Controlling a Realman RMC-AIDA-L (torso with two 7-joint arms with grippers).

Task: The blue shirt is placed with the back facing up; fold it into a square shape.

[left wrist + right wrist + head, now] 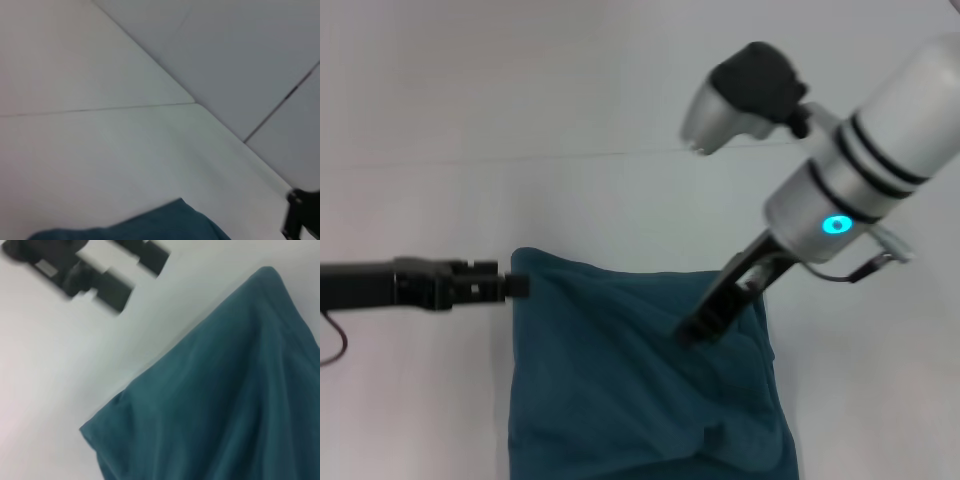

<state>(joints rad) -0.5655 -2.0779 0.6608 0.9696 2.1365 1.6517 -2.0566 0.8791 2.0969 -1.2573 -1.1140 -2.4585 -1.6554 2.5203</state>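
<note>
The blue shirt (pixel 640 390) lies in a folded, rumpled block at the near middle of the white table (pixel 620 100); its upper edge runs across the head view. My left gripper (pixel 516 286) reaches in level from the left, its tip at the shirt's far left corner. In the right wrist view the left gripper (pixel 131 271) stands open, apart from the shirt (pixel 225 400), with nothing between its fingers. My right gripper (pixel 696 326) slants down from the right onto the shirt's upper right part. A strip of the shirt (pixel 150 225) shows in the left wrist view.
The white table has a thin seam (pixel 570 157) across it beyond the shirt. Bare tabletop lies left, right and beyond the shirt. The table's far edge (pixel 225 135) and grey floor tiles (pixel 260 60) show in the left wrist view.
</note>
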